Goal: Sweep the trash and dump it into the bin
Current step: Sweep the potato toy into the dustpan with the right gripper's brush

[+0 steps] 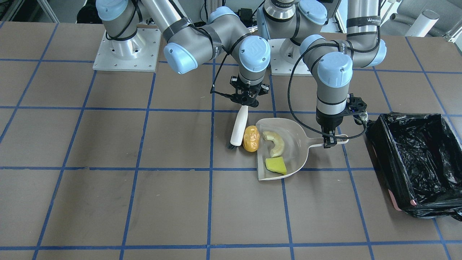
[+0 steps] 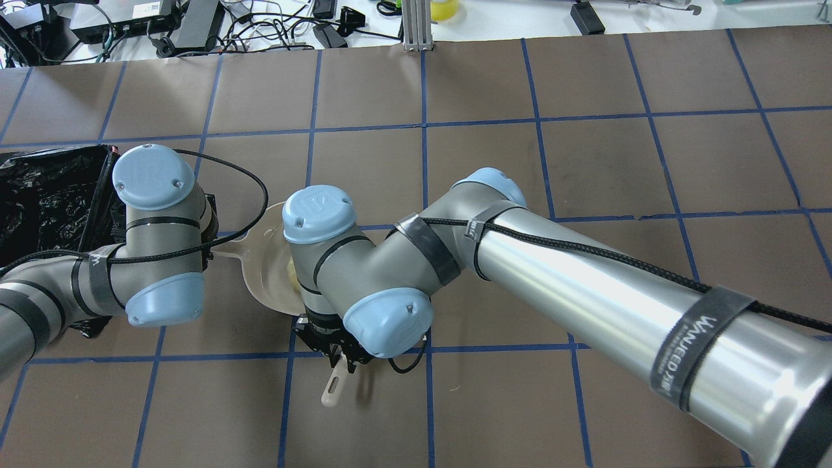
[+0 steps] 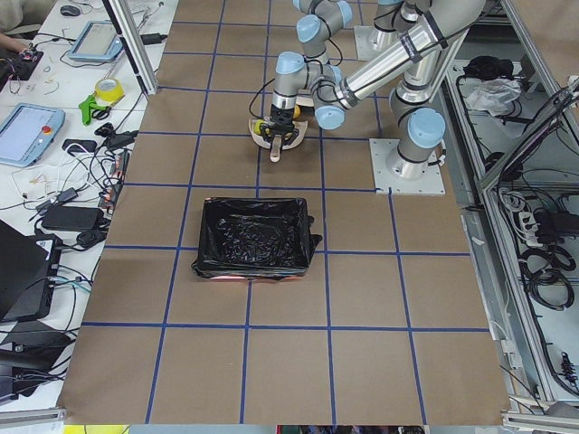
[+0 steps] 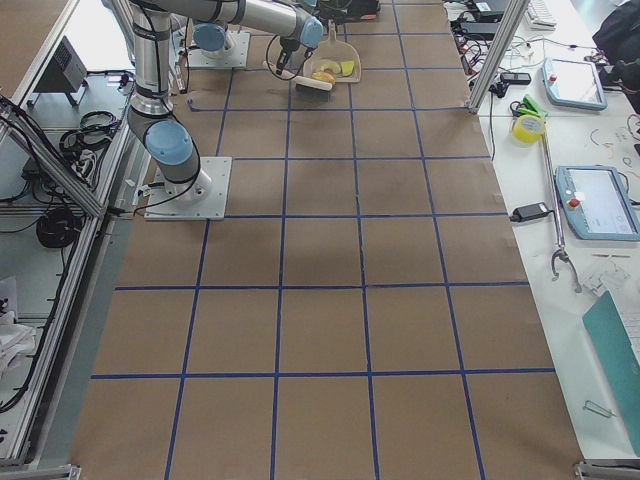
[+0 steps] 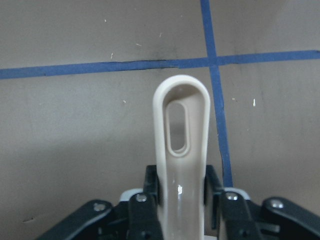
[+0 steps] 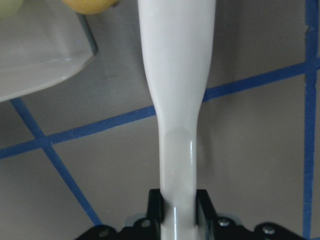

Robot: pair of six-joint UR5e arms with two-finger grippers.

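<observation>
The beige dustpan [image 1: 299, 144] lies flat on the table. My left gripper [image 1: 329, 141] is shut on its slotted handle [image 5: 180, 130]. In the pan lie the pale cream crescent [image 1: 274, 142] and the yellow sponge wedge [image 1: 276, 165]. The amber-orange blob [image 1: 251, 138] sits at the pan's open edge, partly on the lip. My right gripper [image 1: 245, 104] is shut on the white brush handle [image 6: 177, 75]. The brush's dark bristles [image 1: 232, 145] rest on the table just beside the blob. The bin [image 1: 379, 151], lined with a black bag, stands beyond the dustpan handle.
The bin's pink rim [image 1: 395, 202] shows at one corner. Both arms crowd over the pan in the overhead view, hiding most of it [image 2: 260, 273]. Blue tape lines grid the brown table. Both arm bases [image 1: 126, 50] are bolted at the robot's edge.
</observation>
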